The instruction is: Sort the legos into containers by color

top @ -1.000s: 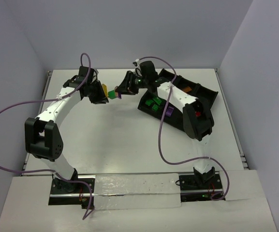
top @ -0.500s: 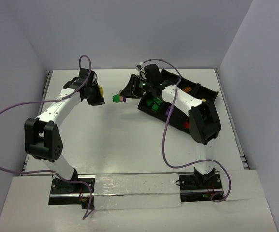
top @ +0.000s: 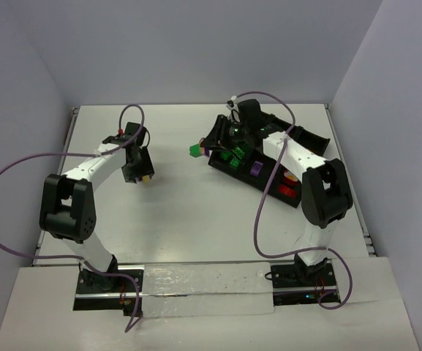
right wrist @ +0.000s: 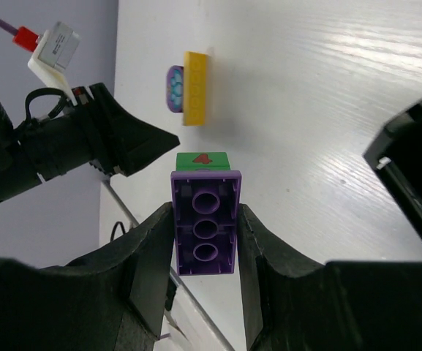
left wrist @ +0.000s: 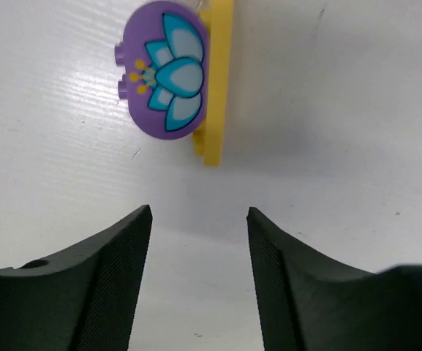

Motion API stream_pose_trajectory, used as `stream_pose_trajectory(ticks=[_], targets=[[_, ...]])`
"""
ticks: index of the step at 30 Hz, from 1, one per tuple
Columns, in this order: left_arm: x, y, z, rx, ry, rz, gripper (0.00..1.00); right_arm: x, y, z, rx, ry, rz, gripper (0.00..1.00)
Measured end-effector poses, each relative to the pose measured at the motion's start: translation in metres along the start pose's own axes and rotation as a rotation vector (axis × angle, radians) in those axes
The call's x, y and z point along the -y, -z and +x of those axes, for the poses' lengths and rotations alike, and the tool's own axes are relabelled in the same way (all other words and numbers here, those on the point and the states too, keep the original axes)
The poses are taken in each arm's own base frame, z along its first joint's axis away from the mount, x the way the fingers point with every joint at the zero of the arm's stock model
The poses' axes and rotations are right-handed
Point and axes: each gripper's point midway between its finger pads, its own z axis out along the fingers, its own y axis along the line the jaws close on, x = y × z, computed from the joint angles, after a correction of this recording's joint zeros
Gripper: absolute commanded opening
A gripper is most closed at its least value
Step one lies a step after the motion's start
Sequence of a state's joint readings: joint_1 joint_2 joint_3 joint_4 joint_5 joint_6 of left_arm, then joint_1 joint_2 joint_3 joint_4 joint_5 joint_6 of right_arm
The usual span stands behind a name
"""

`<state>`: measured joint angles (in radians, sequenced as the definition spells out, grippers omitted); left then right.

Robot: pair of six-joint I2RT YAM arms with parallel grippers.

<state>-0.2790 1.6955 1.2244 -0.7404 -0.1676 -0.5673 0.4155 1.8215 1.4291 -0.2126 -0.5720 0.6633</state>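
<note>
Ahead of left gripper: a yellow plate joined to a purple lotus piece is seen lying on the table.
Jaws of left gripper: spread apart, nothing pinched.
Between jaws of right gripper: a purple brick capped by a green brick is pinched, just beside the tray.

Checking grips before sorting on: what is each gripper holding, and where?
The right gripper clamps the purple brick by its two long sides, a green brick stuck on its far end. The left gripper is open and holds nothing.
</note>
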Motion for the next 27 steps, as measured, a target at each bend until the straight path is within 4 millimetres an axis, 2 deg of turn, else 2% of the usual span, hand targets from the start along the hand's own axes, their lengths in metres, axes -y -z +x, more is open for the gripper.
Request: stream_pose_trajectory(ticks=[2, 6, 9, 12, 15, 19, 22, 27], targets=[[-0.003, -0.002, 0.005, -0.014, -0.013, -0.009, 0.99, 0.008, 0.005, 0.0, 0.004, -0.007, 0.016, 0.0], [0.001, 0.0, 0.004, -0.016, -0.01, 0.009, 0.99, 0.025, 0.013, 0.002, -0.006, -0.02, 0.048, 0.0], [0.01, 0.014, -0.006, -0.01, -0.044, 0.058, 0.99, 0.03, 0.018, 0.006, -0.035, -0.024, 0.059, 0.0], [0.031, 0.043, -0.03, 0.06, -0.081, 0.174, 0.99, 0.029, 0.026, 0.008, -0.072, -0.025, 0.062, 0.0], [0.055, 0.084, -0.052, 0.144, -0.112, 0.323, 0.99, 0.021, 0.036, 0.01, -0.112, -0.022, 0.044, 0.0], [0.093, 0.139, -0.069, 0.223, -0.17, 0.567, 0.99, 0.011, 0.051, 0.019, -0.179, -0.03, 0.009, 0.0], [0.113, 0.162, -0.065, 0.25, -0.235, 0.712, 0.99, 0.008, 0.058, 0.031, -0.235, -0.051, -0.009, 0.0], [0.131, 0.167, -0.028, 0.202, -0.367, 0.856, 0.95, 0.003, 0.065, 0.047, -0.319, -0.1, -0.028, 0.0]])
